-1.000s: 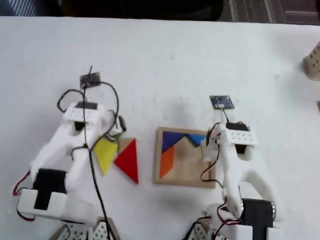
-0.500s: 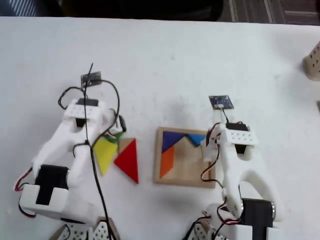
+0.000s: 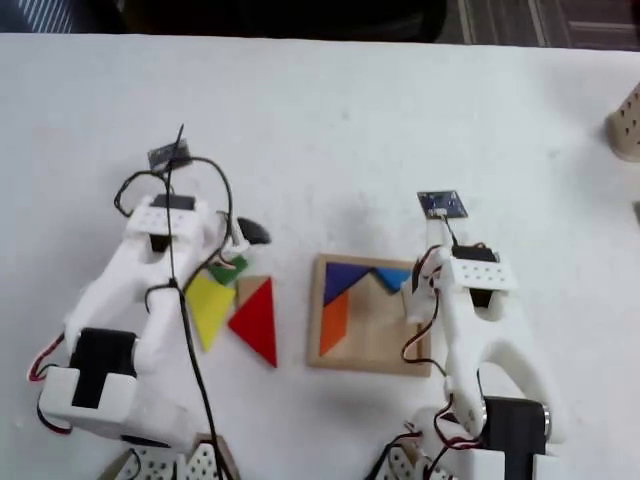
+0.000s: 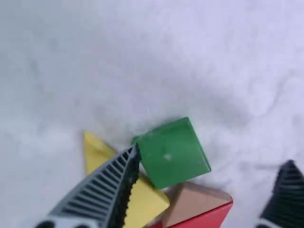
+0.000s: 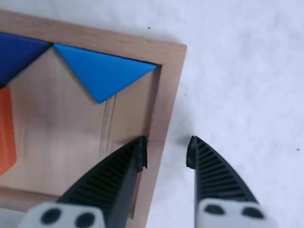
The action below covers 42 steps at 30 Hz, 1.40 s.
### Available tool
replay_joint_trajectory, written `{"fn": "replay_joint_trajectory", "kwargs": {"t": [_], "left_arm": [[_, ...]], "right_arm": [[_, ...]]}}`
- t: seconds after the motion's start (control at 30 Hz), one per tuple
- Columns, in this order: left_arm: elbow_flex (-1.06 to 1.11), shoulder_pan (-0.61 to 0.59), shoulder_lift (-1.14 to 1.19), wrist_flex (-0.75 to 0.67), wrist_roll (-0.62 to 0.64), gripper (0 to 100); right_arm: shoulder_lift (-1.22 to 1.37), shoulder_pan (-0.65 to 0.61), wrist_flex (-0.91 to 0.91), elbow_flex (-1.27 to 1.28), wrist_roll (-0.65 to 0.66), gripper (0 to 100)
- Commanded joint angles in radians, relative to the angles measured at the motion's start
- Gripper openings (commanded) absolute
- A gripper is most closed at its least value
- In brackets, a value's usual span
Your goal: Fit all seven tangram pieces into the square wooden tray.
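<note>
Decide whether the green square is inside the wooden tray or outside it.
Outside: the green square sits beside the yellow triangle on the table, apart from the tray.

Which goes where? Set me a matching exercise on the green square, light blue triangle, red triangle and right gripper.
1 green square
2 light blue triangle
3 red triangle
4 right gripper

A astride the tray rim
B on the table, between yellow triangle and tray
C inside the tray
D between the open fingers of the left gripper

Pairs: 1-D, 2-C, 3-B, 4-A
</note>
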Motion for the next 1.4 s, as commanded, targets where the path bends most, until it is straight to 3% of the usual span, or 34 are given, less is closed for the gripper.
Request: {"fn": "replay_joint_trajectory", "kwargs": {"t": [0.0,0.1,0.27,0.4,0.53,0.77,1.1,1.37], "left_arm": [[-0.051,-0.007,-0.008,0.038,0.069,49],[-0.051,-0.016,-0.01,0.068,0.066,47],[-0.104,-0.042,-0.007,0.152,0.063,35],[-0.098,-0.033,0.002,0.097,-0.006,28],[-0.038,-0.013,0.002,-0.015,-0.028,28],[-0.009,0.024,0.002,-0.071,-0.028,28],[-0.008,0.03,0.002,-0.061,-0.026,28],[-0.081,0.07,0.079,0.034,-0.026,28]], "right_arm": [[-0.001,0.012,-0.01,-0.035,0.012,14.4],[-0.001,0.013,-0.01,-0.035,0.012,14.4],[-0.001,0.013,-0.01,-0.035,0.012,14.4],[-0.001,0.01,-0.01,-0.035,0.012,14.4],[-0.001,0.01,-0.01,-0.035,0.012,14.4],[-0.001,0.015,-0.012,-0.028,0.012,14.4],[-0.001,0.016,-0.012,-0.026,0.012,14.4],[-0.001,0.015,-0.012,-0.025,0.012,14.4]]}}
